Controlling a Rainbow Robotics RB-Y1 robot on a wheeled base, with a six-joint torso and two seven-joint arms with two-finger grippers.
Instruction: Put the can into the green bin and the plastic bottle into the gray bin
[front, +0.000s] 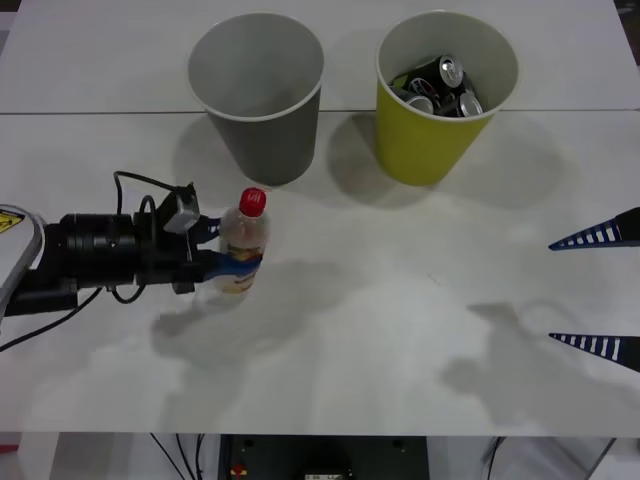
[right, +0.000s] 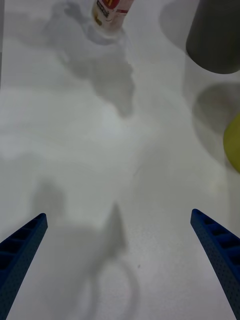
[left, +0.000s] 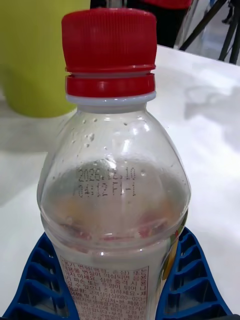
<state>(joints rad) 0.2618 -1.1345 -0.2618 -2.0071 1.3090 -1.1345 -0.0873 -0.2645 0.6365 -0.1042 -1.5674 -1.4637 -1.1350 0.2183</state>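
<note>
The plastic bottle (front: 243, 245), clear with a red cap and a pale label, is held upright above the table's left, in front of the gray bin (front: 256, 95). My left gripper (front: 225, 262) reaches in from the left and is shut on the bottle's lower body. Up close, the blue fingers (left: 192, 280) hug both sides of the plastic bottle (left: 115, 200). The green bin (front: 445, 130) stands at the back right with dark cans (front: 440, 85) lying inside. My right gripper (front: 600, 290) hangs open at the right edge, far from the bottle (right: 111, 12).
The two bins stand side by side near the table's far edge, with a small gap between them. The gray bin (right: 215, 35) and green bin (right: 232, 142) also sit ahead of the open right gripper (right: 120, 260). White tabletop (front: 400, 330) stretches between the arms.
</note>
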